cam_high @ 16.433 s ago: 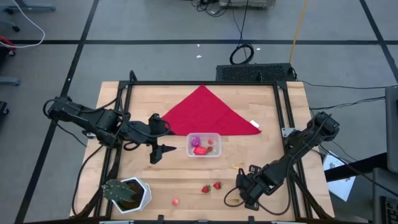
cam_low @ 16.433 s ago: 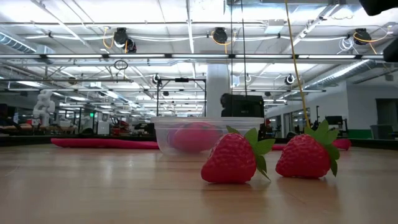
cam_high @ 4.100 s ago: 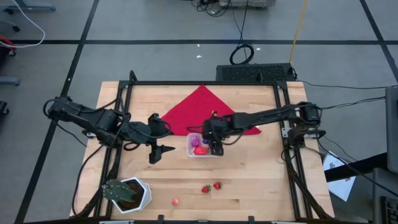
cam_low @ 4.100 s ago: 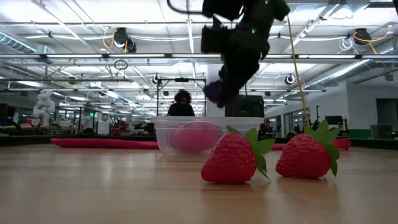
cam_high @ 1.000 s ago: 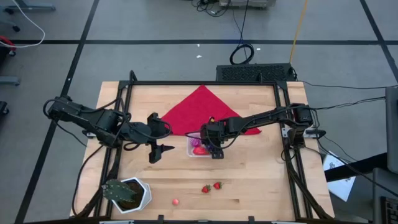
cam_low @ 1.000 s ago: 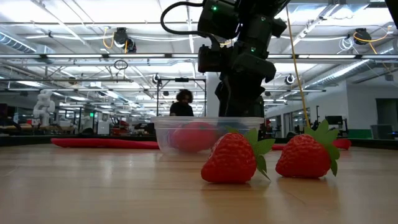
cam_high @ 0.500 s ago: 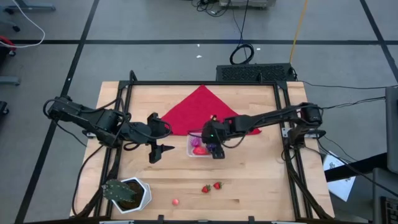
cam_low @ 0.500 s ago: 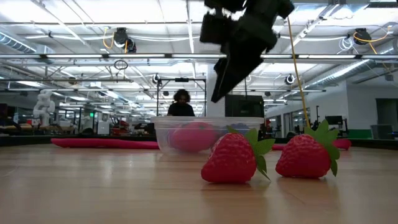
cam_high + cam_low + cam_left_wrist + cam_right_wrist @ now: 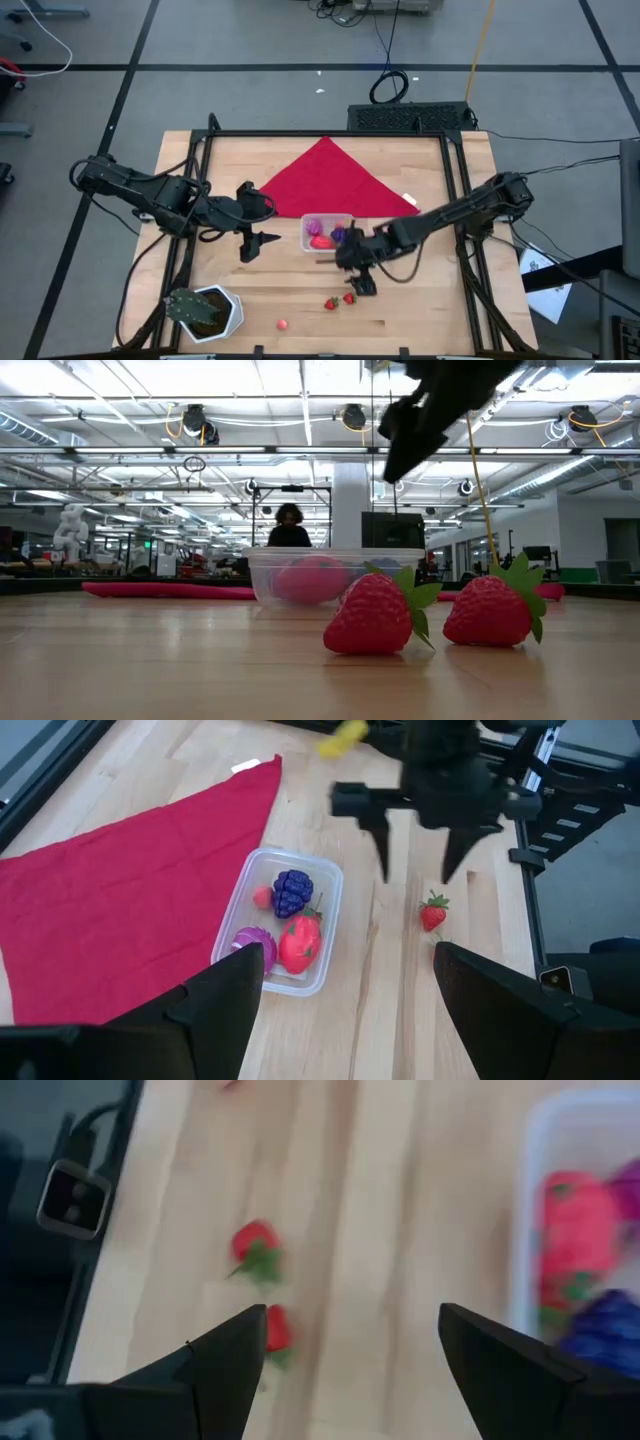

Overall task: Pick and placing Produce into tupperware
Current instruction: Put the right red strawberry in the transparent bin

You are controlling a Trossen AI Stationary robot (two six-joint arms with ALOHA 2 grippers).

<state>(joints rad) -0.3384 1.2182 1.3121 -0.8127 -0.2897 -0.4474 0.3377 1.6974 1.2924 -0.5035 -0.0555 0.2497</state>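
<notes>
Tupperware [image 9: 328, 234] sits mid-table, just past the 6 o'clock edge of the red cloth [image 9: 330, 180]; holds a blue-purple grape bunch [image 9: 291, 890], a pinkish-purple piece [image 9: 249, 940], a red strawberry [image 9: 299, 942] and a small red ball [image 9: 263, 897]. Outside it: two strawberries [image 9: 339, 300] side by side at 5-6 o'clock of the tub, near the table's front edge; a small red ball [image 9: 283, 324] at about 7 o'clock from the tub, further front. Right gripper [image 9: 357, 272] hovers between the tub and the loose strawberries, at the tub's 5 o'clock, fingers spread wide, holding nothing; left wrist view shows it above the wood beside the tub. Left gripper [image 9: 256, 246] waits at the tub's 9 o'clock, well apart from it, jaws parted, empty. Plant pot [image 9: 208, 310] at front-left corner, 7-8 o'clock. Low view: a person [image 9: 289, 527] stands in the room behind the tub.
</notes>
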